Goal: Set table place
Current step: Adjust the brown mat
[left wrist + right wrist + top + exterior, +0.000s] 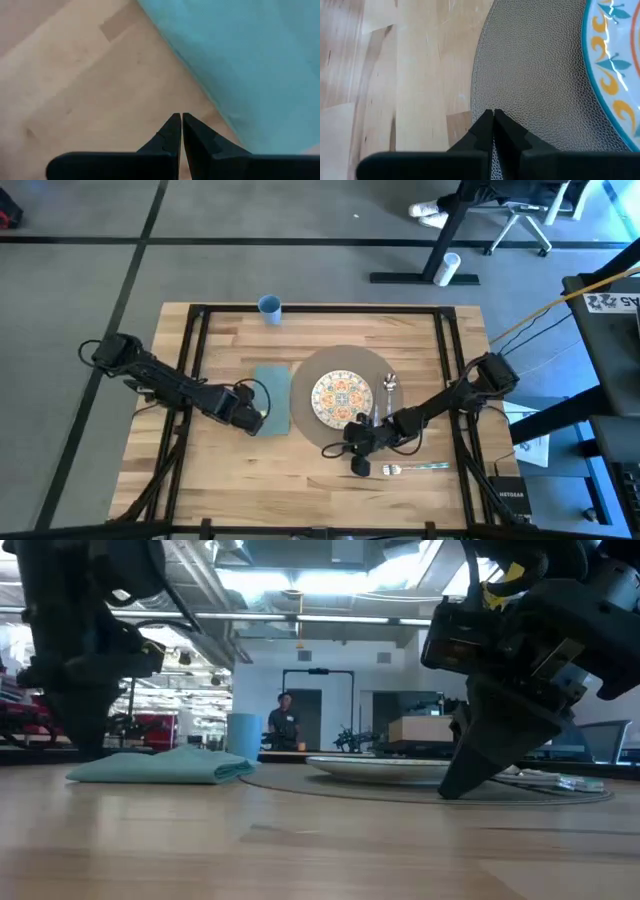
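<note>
- Right gripper [493, 114]: fingers pressed together, tips at the placemat's [345, 360] near edge.
- Left gripper [181, 117]: fingers together, empty, beside the napkin [272, 397].
- Placemat: mid-table [220, 465], under the plate [342, 396]; napkin just left of it.

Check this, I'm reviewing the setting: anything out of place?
One piece of cutlery lies crosswise on the bare table, off the placemat, unlike the spoon beside the plate. The blue cup stands apart at the table's far edge. Right gripper is at the placemat's edge; left gripper waits by the napkin.
</note>
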